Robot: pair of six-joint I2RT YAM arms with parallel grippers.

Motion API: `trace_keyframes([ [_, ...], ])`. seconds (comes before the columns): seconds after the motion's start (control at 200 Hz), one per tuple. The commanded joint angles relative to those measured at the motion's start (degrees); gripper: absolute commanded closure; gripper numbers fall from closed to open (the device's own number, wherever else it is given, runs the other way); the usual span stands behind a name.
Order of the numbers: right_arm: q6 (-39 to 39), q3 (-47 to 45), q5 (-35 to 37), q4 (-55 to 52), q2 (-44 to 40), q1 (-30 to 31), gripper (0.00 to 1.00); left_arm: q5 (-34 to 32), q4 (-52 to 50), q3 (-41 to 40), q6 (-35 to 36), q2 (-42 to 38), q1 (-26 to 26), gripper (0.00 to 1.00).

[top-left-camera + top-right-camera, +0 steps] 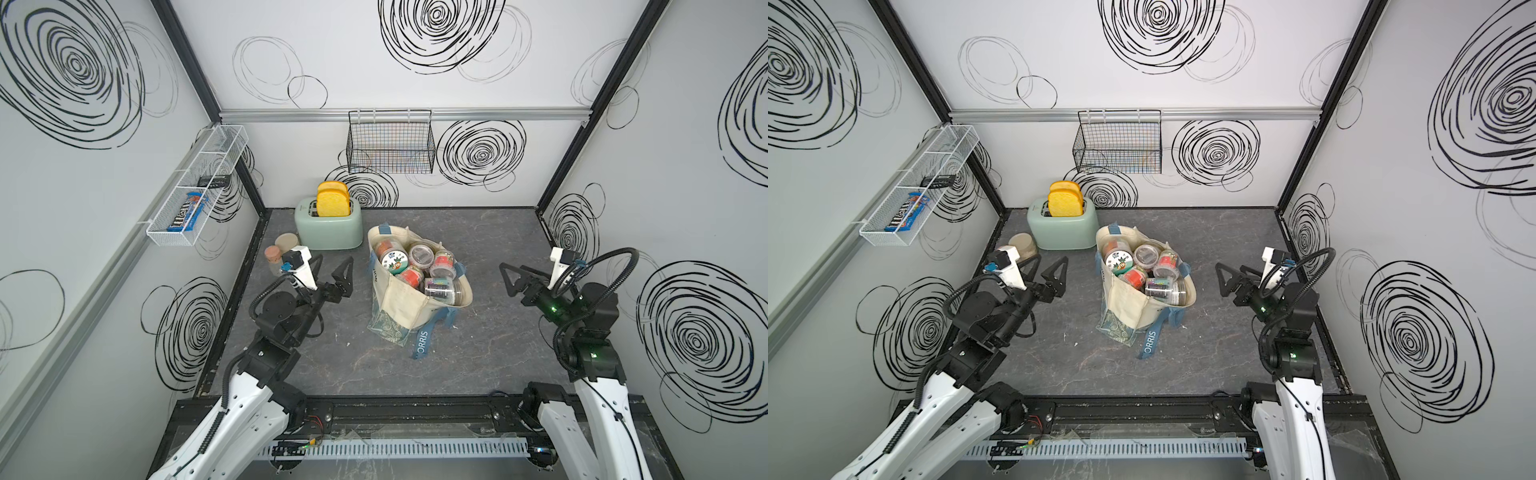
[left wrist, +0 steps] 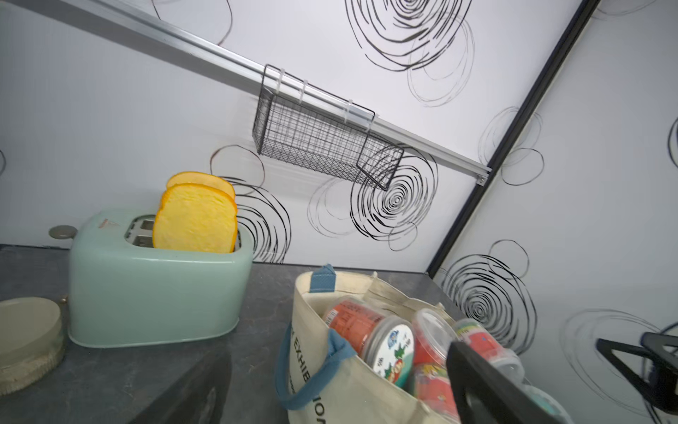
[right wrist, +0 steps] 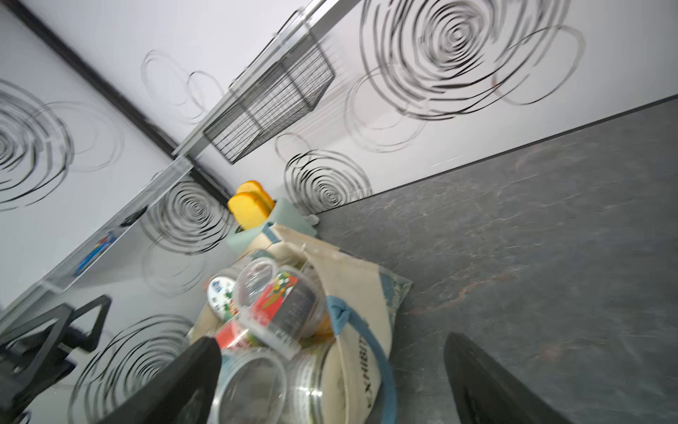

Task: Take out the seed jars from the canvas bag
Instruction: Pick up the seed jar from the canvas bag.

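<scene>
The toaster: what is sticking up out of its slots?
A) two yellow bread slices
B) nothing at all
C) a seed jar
A: two yellow bread slices stand upright in the slots of the mint-green toaster.

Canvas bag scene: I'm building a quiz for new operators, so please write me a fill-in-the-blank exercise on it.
1. All the seed jars lie ____ the canvas bag.
2. Two yellow bread slices stand in the mint-green ____.
3. The left claw and the right claw both stand wide ____, holding nothing.
Missing words: inside; toaster; open.
</scene>
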Motion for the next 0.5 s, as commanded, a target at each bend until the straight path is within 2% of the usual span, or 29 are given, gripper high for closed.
trace_keyframes([
  [0.0,10.5,-3.2,-13.8,2.0,0.7,4.4,0.06,7.5,-13.8,3.1,-4.9,-1.2,0.2,0.04],
  [0.1,11.9,-3.7,-8.9,2.3,-0.3,11.5,0.06,8.1,-14.3,2.2,-10.6,-2.6,0.8,0.04],
  [0.17,11.8,-3.9,-6.4,1.5,1.3,16.4,0.1,7.6,-14.2,0.4,-16.2,-3.2,1.9,0.04],
  [0.27,10.7,-3.9,-1.8,0.1,4.0,22.7,0.14,14.4,-10.3,-1.1,-16.6,-3.5,3.2,0.04],
  [0.405,9.9,-2.5,3.9,-0.6,5.6,27.9,0.15,12.5,-13.9,0.9,-14.4,-4.6,1.4,0.04],
  [0.49,9.8,-2.1,4.2,0.7,7.8,28.7,0.16,14.6,-16.6,3.1,-13.5,-2.6,-0.3,0.04],
])
